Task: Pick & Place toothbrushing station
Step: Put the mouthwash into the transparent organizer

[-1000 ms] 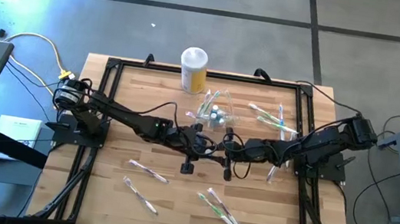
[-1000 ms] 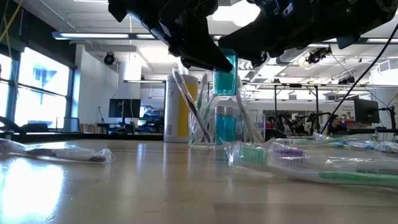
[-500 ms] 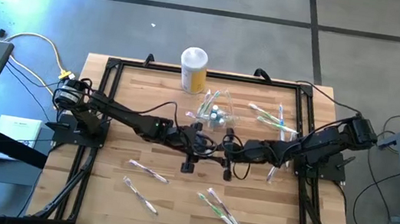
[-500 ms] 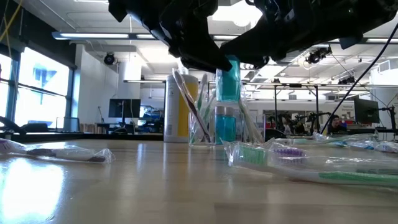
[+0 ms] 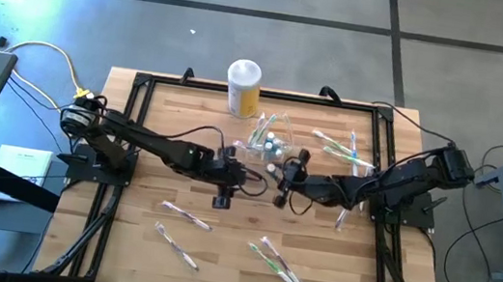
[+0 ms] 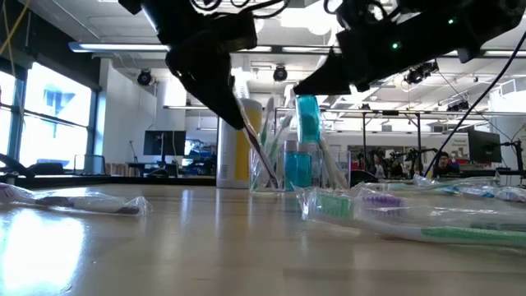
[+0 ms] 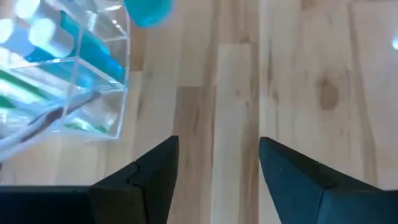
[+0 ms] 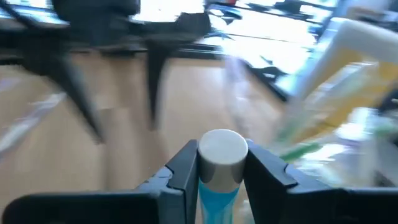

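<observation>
The toothbrushing station [image 5: 269, 143], light, stiff, slippery clear plastic, wants gripping across its walls. Beside it, the right tool [image 8: 222, 167] clamps a blue tube [image 6: 307, 119]; the left tool [image 7: 217, 163] gapes wide.

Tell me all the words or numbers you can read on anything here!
None can be read.
Yellow canister: shows no print that I can make out.
Blue tube held by the right gripper: no lettering shows.
Wrapped toothbrushes: any print is too small to read.
</observation>
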